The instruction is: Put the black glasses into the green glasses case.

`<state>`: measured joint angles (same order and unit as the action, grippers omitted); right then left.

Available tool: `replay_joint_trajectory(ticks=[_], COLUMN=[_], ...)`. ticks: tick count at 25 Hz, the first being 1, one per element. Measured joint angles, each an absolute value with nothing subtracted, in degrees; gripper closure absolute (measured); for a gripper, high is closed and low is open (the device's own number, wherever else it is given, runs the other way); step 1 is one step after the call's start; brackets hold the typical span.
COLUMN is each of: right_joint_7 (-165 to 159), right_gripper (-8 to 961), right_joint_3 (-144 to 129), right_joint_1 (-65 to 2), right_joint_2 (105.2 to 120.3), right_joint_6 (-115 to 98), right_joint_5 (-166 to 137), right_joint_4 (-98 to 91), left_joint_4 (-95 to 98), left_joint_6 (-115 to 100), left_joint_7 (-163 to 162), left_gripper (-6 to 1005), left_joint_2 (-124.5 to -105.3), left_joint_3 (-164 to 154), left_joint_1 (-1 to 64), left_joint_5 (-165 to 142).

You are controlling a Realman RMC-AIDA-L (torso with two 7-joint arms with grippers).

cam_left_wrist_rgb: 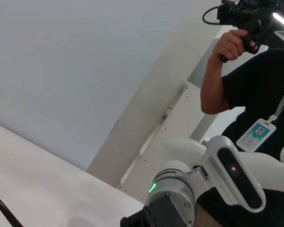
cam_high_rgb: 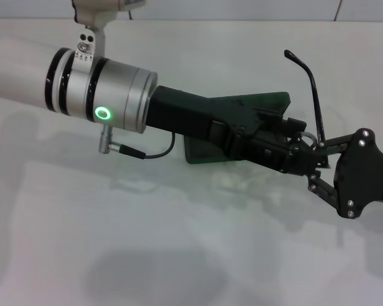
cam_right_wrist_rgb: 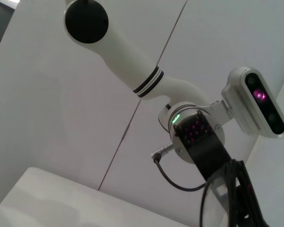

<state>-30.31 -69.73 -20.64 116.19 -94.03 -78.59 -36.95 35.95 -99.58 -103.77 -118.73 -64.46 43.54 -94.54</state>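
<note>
A: Head view — where's the case?

B: Green glasses case sits on the white table, mostly hidden under the left arm, which reaches across from the left. Only a green edge and corner show. Can't tell whether it's open or what's inside.

A: Glasses?

B: Black glasses are up off the table at the right, just beside the case, one temple arm sticking up. Left gripper and right gripper meet right at the frame. Right gripper fingers look spread around it; can't tell if either gripper is clamped on it.

A: Left wrist view?

B: No case, just a black temple arm of the glasses at the lower left corner. White table corner, plain wall, the right arm's wrist with a green light, and a person in a dark shirt with a badge, holding a black device overhead.

A: Right wrist view?

B: Glasses frame close up, thin black rim and lens. Behind it, the left arm's wrist with green light and camera module. White wall panels, table edge below. Case not visible.
</note>
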Motion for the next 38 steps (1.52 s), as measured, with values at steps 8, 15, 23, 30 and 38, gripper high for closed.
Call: replay_joint_trajectory(ticks=[8,15,23,30,38], right_joint_7=[-28.51,-22.53,-21.21,-21.33,-23.33], right_gripper=[781,773,763,754,744], right_joint_3=[-70.47,-70.32,-78.83,-89.03,-90.08], right_joint_1=[-19.93,-18.82,-25.01,-31.66,-30.42], right_joint_2=[115.93,115.71,116.16,116.19,116.19], right_joint_6=[-96.16,-108.55,-113.89,-106.79,-101.52], right_joint_5=[-78.58,-78.57,-75.5,-62.25,-57.13], right_joint_4=[-37.03,-36.97,-29.03,-18.13,-17.9], left_joint_4=[36.31,35.96,33.88,29.55,29.84], left_joint_6=[-101.53,-95.42,-84.79,-90.1,-97.02], left_joint_7=[-104.03,-101.39,-95.86,-88.12,-85.23], left_gripper=[111,111,111,111,111], left_joint_2=[-116.81,-115.47,-119.9,-119.7,-119.67], left_joint_3=[-62.25,-57.3,-57.74,-57.81,-57.77], left_joint_1=[42.95,39.84,40.63,41.78,41.24], left_joint_5=[-93.77,-96.63,-99.72,-92.33,-91.22])
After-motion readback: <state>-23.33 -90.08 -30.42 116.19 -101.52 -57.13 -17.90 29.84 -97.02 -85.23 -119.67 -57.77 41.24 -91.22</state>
